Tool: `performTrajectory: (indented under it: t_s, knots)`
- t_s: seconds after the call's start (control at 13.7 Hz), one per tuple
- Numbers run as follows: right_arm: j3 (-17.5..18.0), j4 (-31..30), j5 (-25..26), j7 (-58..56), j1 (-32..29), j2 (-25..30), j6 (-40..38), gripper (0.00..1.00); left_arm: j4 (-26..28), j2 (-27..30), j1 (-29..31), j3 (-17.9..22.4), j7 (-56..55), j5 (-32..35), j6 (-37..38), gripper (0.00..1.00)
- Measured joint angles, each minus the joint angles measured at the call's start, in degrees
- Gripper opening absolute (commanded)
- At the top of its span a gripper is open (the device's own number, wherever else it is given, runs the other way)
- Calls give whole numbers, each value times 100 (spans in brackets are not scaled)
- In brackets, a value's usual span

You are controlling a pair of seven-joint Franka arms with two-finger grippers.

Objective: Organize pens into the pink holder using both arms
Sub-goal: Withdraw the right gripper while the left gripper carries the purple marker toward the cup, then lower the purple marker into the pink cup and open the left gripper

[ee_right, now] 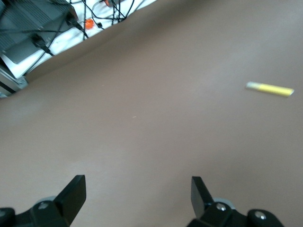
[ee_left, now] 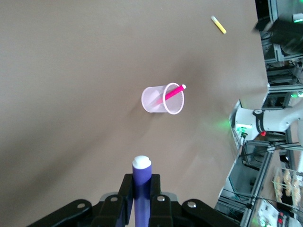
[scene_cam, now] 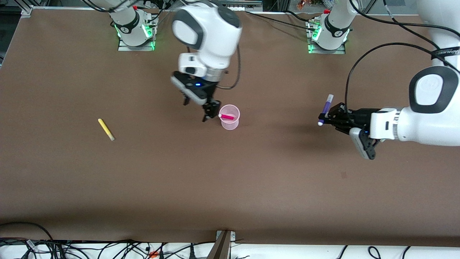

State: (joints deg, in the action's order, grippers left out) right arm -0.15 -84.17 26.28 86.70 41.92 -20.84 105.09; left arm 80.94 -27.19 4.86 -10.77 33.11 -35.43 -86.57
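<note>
The pink holder [scene_cam: 230,123] stands upright mid-table with the magenta-pink pen [scene_cam: 227,116] leaning in it, its pale tip over the rim. My right gripper [scene_cam: 198,106] is open and empty over the table just beside the holder. My left gripper [scene_cam: 325,117] is shut on the dark purple pen [scene_cam: 327,106], over bare table toward the left arm's end. The left wrist view shows the purple pen [ee_left: 141,182] between the fingers, and the holder [ee_left: 154,100]. The yellow pen [scene_cam: 106,129] lies flat toward the right arm's end. The light green pen is out of view.
Both arm bases [scene_cam: 133,25] stand along the table's back edge. Cables [scene_cam: 107,248] and a metal bracket [scene_cam: 223,241] run along the front edge. The yellow pen also shows in the right wrist view [ee_right: 270,89] and the left wrist view [ee_left: 218,24].
</note>
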Motion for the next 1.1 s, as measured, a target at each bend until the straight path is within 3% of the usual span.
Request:
performTrajectory:
  t_s: [0.29,0.58,0.88,1.1]
  knots:
    - [-1310,-40,-1646,-3268,-231,700,-707,98,0,-271,-401,-112,18,-136,-903,0]
    - [-2479,-262,-2302,-5799,-269,858,-1141,98,16,-425,-1362,-141,-97,-186,-2278,0]
    - [-3171,-713,-2696,-7046,-276,888,-1053,98,36,-655,-2313,-144,-1015,-662,-3899,0]
    - [-3289,-946,-2732,-7252,-272,1023,-895,98,277,-852,-2923,-137,-2047,-680,-4887,0]
